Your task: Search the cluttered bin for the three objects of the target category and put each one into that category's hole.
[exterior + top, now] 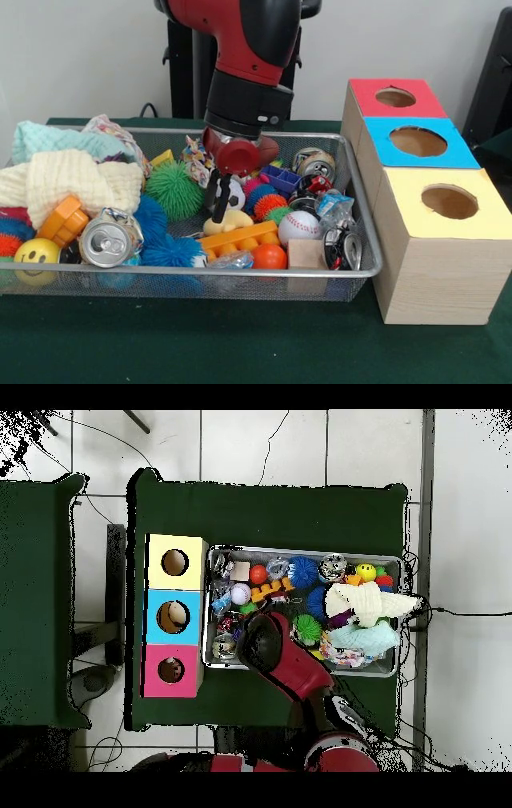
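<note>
My gripper (219, 214) is down inside the wire mesh bin (364, 240), near its middle, right against a black and white ball (234, 192). A yellow toy (226, 222) and a long orange block (238, 238) lie just below it. In the overhead view the red wrist (262, 639) covers the gripper. Beside the bin stand three wooden boxes with holes: red top (396, 98), blue top (418, 142) and yellow top (450, 202). In the overhead view something pale shows in the blue box's hole (176, 616).
The bin is crowded: drink cans (108, 238) (314, 164) (342, 248), a baseball (298, 226), an orange ball (269, 256), a green spiky ball (174, 190), blue spiky balls (160, 240), a smiley ball (36, 254), a wooden block (306, 254) and folded cloths (72, 180).
</note>
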